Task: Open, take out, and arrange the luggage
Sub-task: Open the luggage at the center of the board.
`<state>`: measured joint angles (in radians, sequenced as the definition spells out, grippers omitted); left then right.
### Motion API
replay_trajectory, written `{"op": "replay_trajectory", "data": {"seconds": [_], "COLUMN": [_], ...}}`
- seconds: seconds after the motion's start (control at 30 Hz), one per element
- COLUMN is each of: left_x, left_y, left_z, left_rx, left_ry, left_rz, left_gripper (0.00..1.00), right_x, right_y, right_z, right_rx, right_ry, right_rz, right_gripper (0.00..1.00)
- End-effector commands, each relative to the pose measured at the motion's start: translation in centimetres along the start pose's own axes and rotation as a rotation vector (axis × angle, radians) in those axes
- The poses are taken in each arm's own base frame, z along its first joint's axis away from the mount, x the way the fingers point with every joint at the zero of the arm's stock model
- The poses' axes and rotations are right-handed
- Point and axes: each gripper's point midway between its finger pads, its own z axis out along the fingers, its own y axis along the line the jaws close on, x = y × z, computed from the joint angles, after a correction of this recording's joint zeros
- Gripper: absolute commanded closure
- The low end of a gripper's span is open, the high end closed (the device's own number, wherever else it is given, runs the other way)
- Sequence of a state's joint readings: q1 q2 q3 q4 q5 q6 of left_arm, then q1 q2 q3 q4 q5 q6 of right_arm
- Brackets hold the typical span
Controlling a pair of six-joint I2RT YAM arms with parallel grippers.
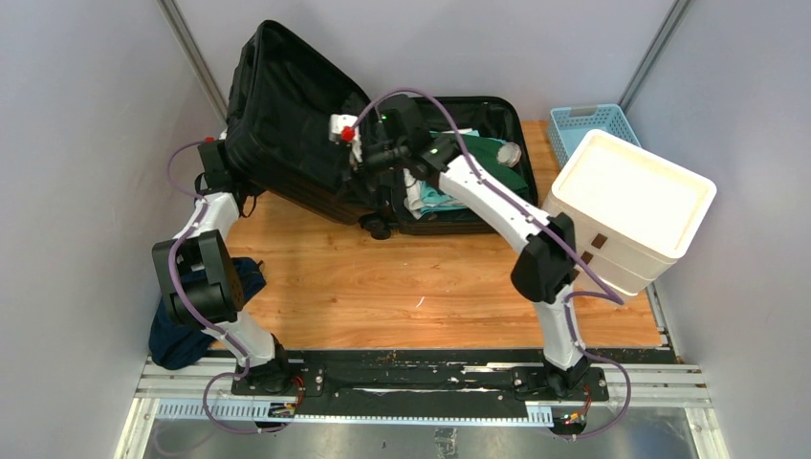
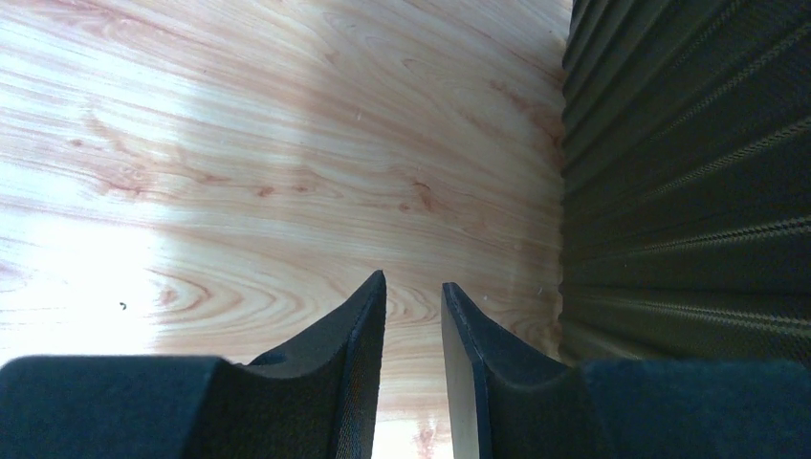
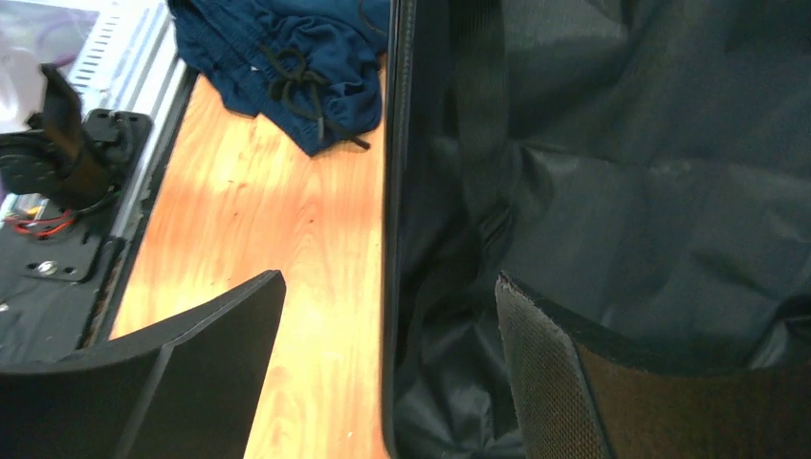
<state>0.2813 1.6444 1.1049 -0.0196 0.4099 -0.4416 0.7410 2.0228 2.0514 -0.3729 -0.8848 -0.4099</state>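
- The luggage point(image 1: 287, 115), a black hard-shell suitcase, lies open at the upper middle of the overhead view. Its lid is tilted up toward the upper left, and its base lies flat on the wooden table point(image 1: 383, 287).
- Folded clothing point(image 1: 478, 158) in green, teal and white fills the base. Small black wheels point(image 1: 375, 228) show at its lower edge.
- The right gripper point(image 3: 389, 279) stands with its fingers wide apart, one on each side of the lid's rim. One finger point(image 3: 191, 368) is over the table outside. The other finger's pad point(image 3: 545, 382) is over the black fabric lining inside. Neither finger visibly presses on the rim.
- The left gripper point(image 2: 413, 279) hangs low over the table at the left of the suitcase. Its fingers are a narrow slit apart, with only wood grain showing between them.
- The suitcase's ribbed shell fills the right side of the left wrist view, just beside that gripper. Whether it touches the gripper cannot be told.
- A navy garment point(image 1: 191, 330) with a dark drawstring lies bunched at the lower left of the overhead view, at the table's edge beside the left arm's base.
- A white stacked drawer unit point(image 1: 626, 206) sits tilted at the right of the frame, with a light-blue mesh basket point(image 1: 585, 122) behind it in the upper right.
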Motion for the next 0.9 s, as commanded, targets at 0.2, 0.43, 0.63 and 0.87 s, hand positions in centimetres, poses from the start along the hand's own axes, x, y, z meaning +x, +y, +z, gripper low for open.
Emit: {"op": "replay_trajectory", "data": {"seconds": [0.2,0.43,0.63,0.87], "left_x": [0.3,-0.7,0.4,-0.4], "left_y": [0.3,6.9,8.3,4.6], "left_z": [-0.3,-4.4,-10.8,-21.0], "left_rx": [0.024,-0.376,-0.578,-0.576], "left_ry": [0.013,-0.054,-0.126,-0.422], "left_rz": [-0.01,-0.208,-0.342,-0.433], "left_gripper": [0.66,0.54,0.46,0.29], "right_x": [1.8,2.2,1.6,4.1], "right_y": [-0.8,-0.2,-0.5,-0.6], "right_z": [6.2,6.8,6.7,9.1], "right_rx": [0.037,-0.006,-0.006,-0.007], "right_ry": [0.076,0.069,0.054,0.087], "right_rz": [-0.063,-0.031,-0.026,0.0], "right_gripper": [0.26,0.98,1.0,1.0]}}
